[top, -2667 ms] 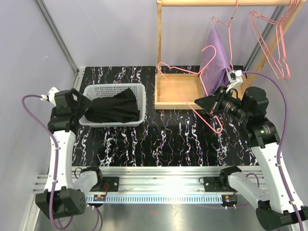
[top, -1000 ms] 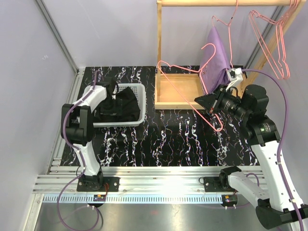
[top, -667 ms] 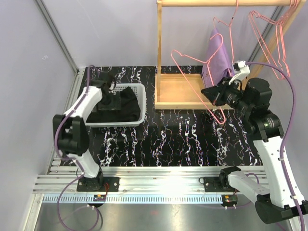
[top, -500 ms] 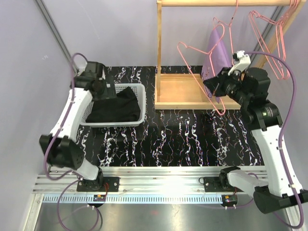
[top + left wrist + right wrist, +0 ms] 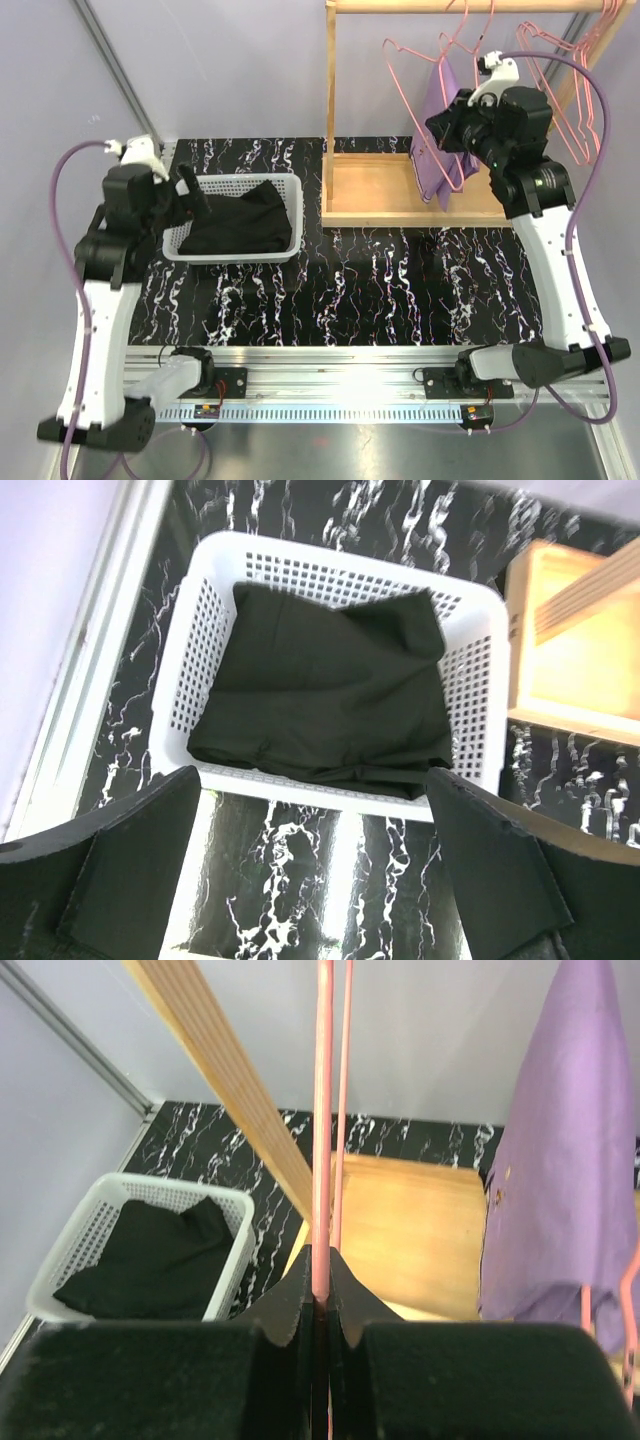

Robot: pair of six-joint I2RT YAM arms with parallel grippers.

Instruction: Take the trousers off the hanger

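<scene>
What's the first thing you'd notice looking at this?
Probably the purple trousers dangling from the wooden rack at the far right, with the right gripper pinching a pink wire hanger beside them. On the left, black trousers lie heaped in a white basket beneath the open left gripper.

Matt cloth trousers [image 5: 330, 690], white plastic basket [image 5: 200, 660]

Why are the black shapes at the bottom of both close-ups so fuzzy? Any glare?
Left wrist view: the fingers of the open left claw sit too near the lens and blur; the white basket is sharp. Right wrist view: same blur on the right claw pinching the pink hanger. Top view: glare on the metal rail.
</scene>
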